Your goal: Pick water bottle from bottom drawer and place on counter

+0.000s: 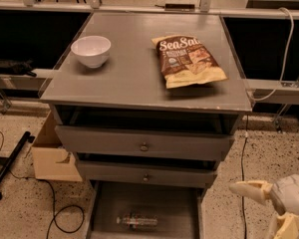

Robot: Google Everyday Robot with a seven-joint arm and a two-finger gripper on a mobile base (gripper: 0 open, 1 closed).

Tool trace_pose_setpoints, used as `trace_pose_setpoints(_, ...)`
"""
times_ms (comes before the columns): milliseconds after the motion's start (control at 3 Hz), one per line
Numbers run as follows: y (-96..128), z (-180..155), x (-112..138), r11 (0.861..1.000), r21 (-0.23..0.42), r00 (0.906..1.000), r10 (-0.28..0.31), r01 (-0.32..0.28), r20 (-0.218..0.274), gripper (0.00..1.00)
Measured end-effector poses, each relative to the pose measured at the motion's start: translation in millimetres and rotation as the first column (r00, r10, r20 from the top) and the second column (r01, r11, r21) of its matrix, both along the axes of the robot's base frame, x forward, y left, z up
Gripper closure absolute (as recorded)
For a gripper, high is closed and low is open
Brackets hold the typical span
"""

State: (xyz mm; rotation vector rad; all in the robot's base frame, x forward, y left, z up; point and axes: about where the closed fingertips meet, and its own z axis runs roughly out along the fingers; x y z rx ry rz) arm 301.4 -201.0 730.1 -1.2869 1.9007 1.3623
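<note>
The water bottle lies on its side on the floor of the bottom drawer, which is pulled out under two knobbed grey drawers. Above them spreads the counter, a flat grey top. My gripper hangs at the lower right, off to the right of the drawer and apart from the bottle. Its two cream fingers stand spread, one pointing left and one downward, with nothing between them.
A white bowl sits on the counter's left side and a brown chip bag lies on its right side. A cardboard box stands on the floor left of the cabinet. Cables trail over the speckled floor.
</note>
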Motion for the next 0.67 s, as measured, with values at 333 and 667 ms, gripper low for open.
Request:
trace_pose_setpoints(333,2.3,-3.5,-2.5,1.0,0.0,1.0,0.003,-0.003,-0.007,0.0)
trace_pose_setpoints(667,6.2,-13.7,9.0,0.999,0.002,0.9981,-0.048,0.049,-0.037,0.0)
